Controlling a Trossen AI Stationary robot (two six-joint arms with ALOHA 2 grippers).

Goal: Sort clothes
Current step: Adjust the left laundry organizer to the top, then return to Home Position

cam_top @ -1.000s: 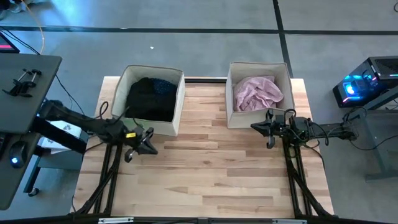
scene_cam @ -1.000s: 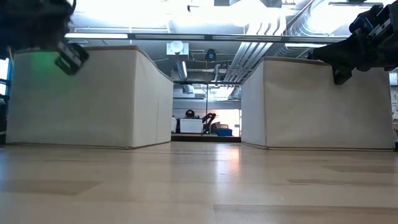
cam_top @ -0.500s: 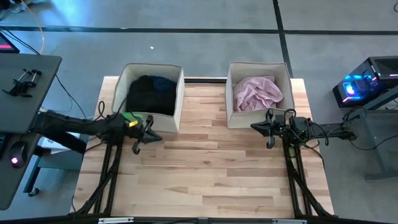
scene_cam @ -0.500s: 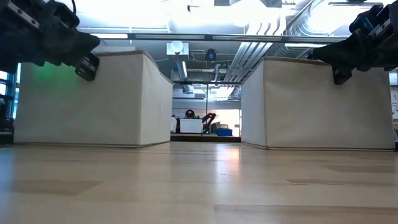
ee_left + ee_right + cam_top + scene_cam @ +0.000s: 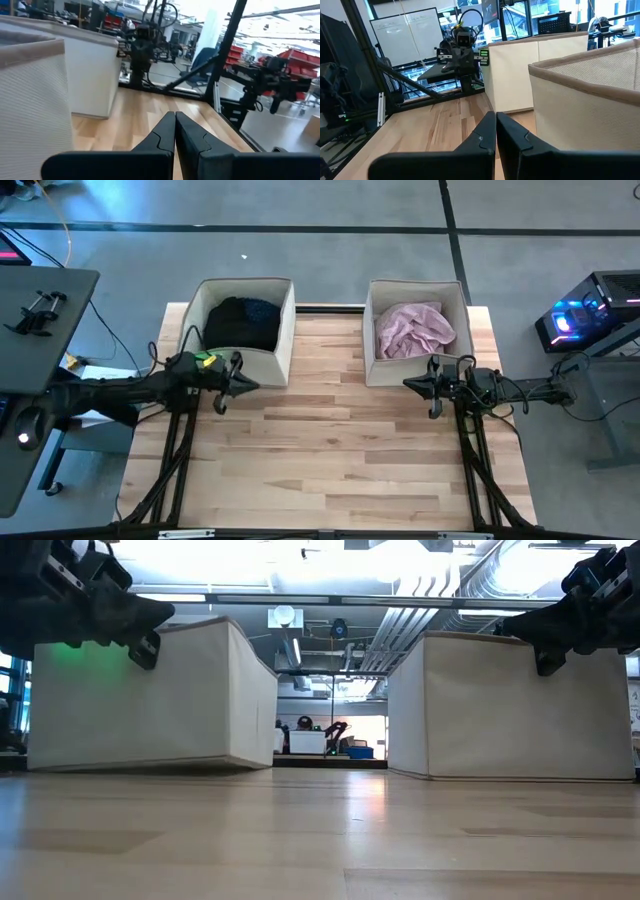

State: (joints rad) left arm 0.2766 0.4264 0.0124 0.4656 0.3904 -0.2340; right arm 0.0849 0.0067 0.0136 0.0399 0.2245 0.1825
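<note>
The worktop (image 5: 340,450) is a pale butcher-block surface of light wood strips, standing on a grey floor (image 5: 330,250) crossed by dark lines. Two beige fabric boxes sit at its far edge. The left hand (image 5: 228,380) hangs just in front of the left box (image 5: 287,340), near that box's front right corner, with its fingers pressed together and nothing between them. Directly beyond this hand, inside the box, lies the black garment (image 5: 240,323), with a blue fold showing at its right side. The right hand (image 5: 432,392) hangs just in front of the right box (image 5: 366,330), fingers likewise closed and empty; the pale pink shirt (image 5: 413,328) lies crumpled in the box just beyond it. Only the high view shows the contents of the boxes. The low view shows their outer walls, the bare worktop between them, and a workshop behind with ceiling ducts (image 5: 420,590) and lights; both hands enter at its upper corners. The left wrist view (image 5: 174,131) confirms the closed fingers, with a box wall close beside them and the right arm (image 5: 142,50) across the worktop. The right wrist view (image 5: 495,131) shows the same closed fingers, a whiteboard (image 5: 405,37) and the left arm (image 5: 460,55) beyond.
</note>
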